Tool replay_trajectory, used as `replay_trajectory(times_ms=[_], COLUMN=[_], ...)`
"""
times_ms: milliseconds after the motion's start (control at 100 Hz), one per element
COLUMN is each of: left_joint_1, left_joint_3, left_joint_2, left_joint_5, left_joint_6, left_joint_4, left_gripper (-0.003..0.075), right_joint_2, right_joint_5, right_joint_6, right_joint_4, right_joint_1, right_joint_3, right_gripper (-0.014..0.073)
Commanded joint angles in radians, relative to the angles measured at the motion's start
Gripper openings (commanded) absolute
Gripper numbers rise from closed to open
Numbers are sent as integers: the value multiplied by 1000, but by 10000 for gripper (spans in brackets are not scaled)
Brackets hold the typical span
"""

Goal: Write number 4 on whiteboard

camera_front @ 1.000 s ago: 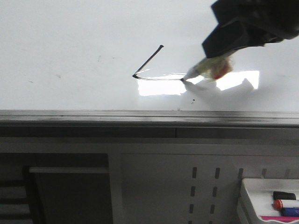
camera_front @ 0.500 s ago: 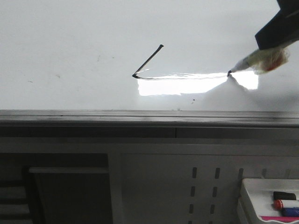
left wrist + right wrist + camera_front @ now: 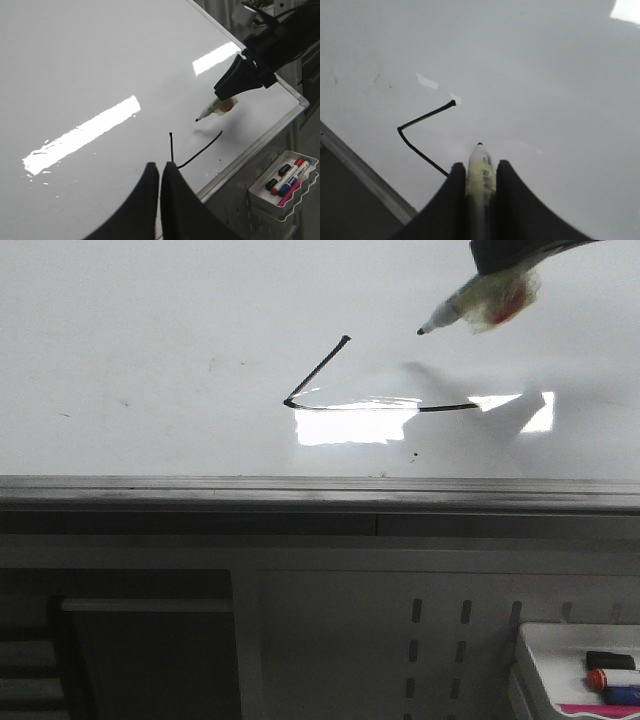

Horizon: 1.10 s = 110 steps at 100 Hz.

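Note:
The whiteboard point(image 3: 150, 320) fills the upper front view. On it, the number 4 point(image 3: 330, 380) shows as two black strokes: an angled line joined to a long horizontal line; no vertical stroke shows. My right gripper point(image 3: 505, 258) at the top right is shut on a marker point(image 3: 478, 302). The marker's tip hangs just off the board, above the horizontal stroke. In the right wrist view the marker point(image 3: 480, 167) sits between the jaws of the right gripper point(image 3: 479, 170), with the strokes point(image 3: 422, 120) beside it. My left gripper point(image 3: 160, 172) is shut and empty, held back from the board, out of the front view.
A grey metal rail point(image 3: 300, 490) runs along the board's near edge. A small white tray point(image 3: 535, 650) with several markers hangs below at the right; it also shows in the left wrist view point(image 3: 300, 192). Small dark specks point(image 3: 412, 455) dot the board.
The marker drew the horizontal stroke out to the right, then lifted off the board and moved up and back left. The left gripper's earlier state is not shown.

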Motion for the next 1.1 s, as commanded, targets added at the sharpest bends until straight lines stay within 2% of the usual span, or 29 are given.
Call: replay_trajectory(times_ms=[0, 220, 410, 930, 1090], left_joint_1=[2, 2, 2, 2, 2], left_joint_3=[-26, -26, -26, -26, -26], left_joint_2=[10, 10, 10, 10, 10], left_joint_5=[-85, -85, -85, -85, -85], left_joint_6=[-9, -9, -9, -9, -9], left_joint_4=[-17, -17, -17, -17, -17], left_gripper=[-20, -20, -20, -20, -20], right_joint_2=[8, 41, 65, 115, 115], right_joint_5=[-47, -96, -144, -122, -64], right_joint_6=[-7, -7, -7, -7, -7], right_joint_4=[8, 8, 8, -14, -14], right_joint_1=[9, 60, 62, 60, 60], right_joint_3=[-50, -90, -98, -94, -88], right_gripper=[-60, -60, -60, -60, -60])
